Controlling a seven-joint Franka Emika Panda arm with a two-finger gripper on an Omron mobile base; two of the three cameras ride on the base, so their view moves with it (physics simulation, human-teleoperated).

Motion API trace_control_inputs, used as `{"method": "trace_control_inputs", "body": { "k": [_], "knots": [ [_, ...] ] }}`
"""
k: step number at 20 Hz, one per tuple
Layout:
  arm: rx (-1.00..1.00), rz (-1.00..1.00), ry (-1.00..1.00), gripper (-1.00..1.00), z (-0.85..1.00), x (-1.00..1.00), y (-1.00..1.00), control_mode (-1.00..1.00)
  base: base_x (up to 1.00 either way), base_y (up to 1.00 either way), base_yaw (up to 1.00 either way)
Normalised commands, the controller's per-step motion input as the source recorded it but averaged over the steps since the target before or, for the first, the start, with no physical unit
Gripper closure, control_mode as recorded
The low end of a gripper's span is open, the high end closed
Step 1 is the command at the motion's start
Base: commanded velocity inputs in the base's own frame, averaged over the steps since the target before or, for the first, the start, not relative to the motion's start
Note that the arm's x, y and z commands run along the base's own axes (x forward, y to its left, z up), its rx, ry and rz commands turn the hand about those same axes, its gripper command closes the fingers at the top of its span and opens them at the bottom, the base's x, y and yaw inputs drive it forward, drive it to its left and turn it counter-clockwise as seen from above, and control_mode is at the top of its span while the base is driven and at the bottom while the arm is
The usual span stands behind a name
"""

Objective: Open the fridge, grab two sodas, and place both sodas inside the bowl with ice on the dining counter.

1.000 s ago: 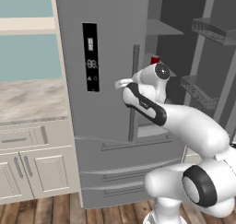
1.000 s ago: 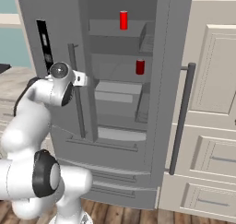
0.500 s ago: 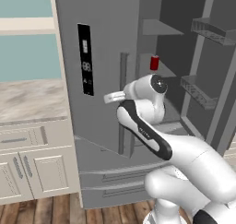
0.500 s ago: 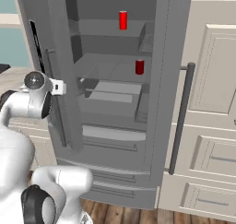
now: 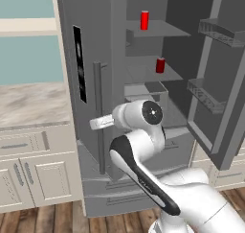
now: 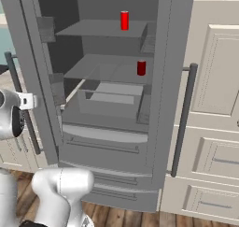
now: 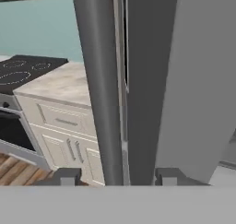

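Observation:
The grey fridge [image 5: 107, 35] stands with both doors swung wide. Inside, one red soda [image 5: 144, 20] [image 6: 124, 20] sits on the top shelf and a second soda [image 5: 160, 65] [image 6: 141, 67] on the shelf below. My gripper [image 5: 101, 123] [image 6: 27, 101] is at the left door's long bar handle [image 5: 98, 107] [image 7: 99, 80]. In the hand view the fingertips [image 7: 68, 176] stand either side of the bar with gaps, so the gripper [image 7: 118, 177] is open and holds nothing. The bowl and the dining counter are out of view.
The right fridge door [image 5: 215, 83] with its bins juts out toward me. Cream cabinets [image 6: 214, 104] flank the fridge on the right. On the left is a marble counter [image 5: 28, 105] over cream drawers, with a black stove [image 7: 23, 71] further along. The floor is wooden.
The left fridge door has swung much wider, with my hand carried leftward along with it. The jaws, shut on the bar handle before, have now parted from it.

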Motion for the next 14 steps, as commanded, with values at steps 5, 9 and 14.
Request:
{"method": "trace_control_inputs", "body": {
  "k": [5,9,14],
  "knots": [
    [0.1,0.0,-0.1,-1.0,0.08,-0.99,-0.5,-1.0,0.0,0.0,0.0],
    [0.04,0.0,0.0,-1.0,0.21,-0.12,-0.83,-1.0,0.0,0.0,0.0],
    [0.0,0.0,0.0,-1.0,0.3,0.54,-0.66,-1.0,0.0,0.0,0.0]
  ]
}}
